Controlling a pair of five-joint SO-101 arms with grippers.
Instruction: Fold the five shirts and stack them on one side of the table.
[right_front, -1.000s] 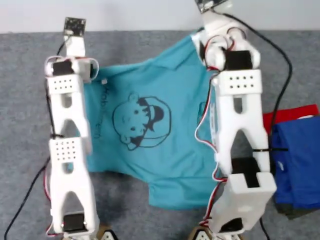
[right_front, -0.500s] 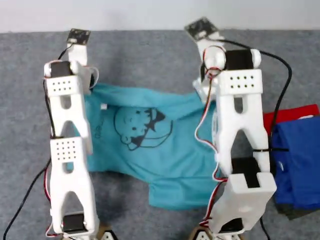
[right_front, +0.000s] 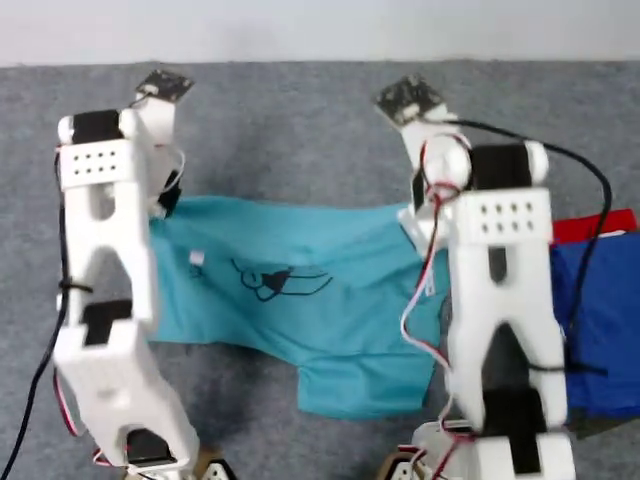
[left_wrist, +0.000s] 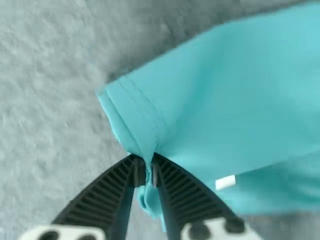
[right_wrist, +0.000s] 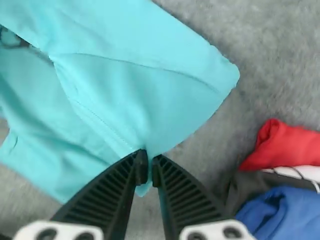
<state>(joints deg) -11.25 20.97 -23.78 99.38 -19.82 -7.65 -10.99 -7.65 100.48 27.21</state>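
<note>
Both arms have drawn back toward their bases since a second ago, taking the far edge of the teal shirt (right_front: 330, 320) with them. Its dark print (right_front: 275, 282), a full round figure earlier, is now only a thin sliver.

High view: teal shirt lies across the grey bench (right_front: 300, 120) between the two arms, with one sleeve sticking out on the side nearest the bases. The arms' white links cover most of both grips.

Left wrist view: left hand (left_wrist: 143, 167) is clamped tight on a hemmed corner of the teal shirt. A small white label (left_wrist: 226, 182) sits on the fabric close by.

Right wrist view: right hand (right_wrist: 145, 165) is pinched together on a seamed fold at the teal shirt's opposite corner. Folded red shirt (right_wrist: 280, 145) and blue shirt (right_wrist: 280, 212) lie just beside the teal shirt on the right arm's side. Dark grey cloth shows between them there, which the high view barely shows.
</note>
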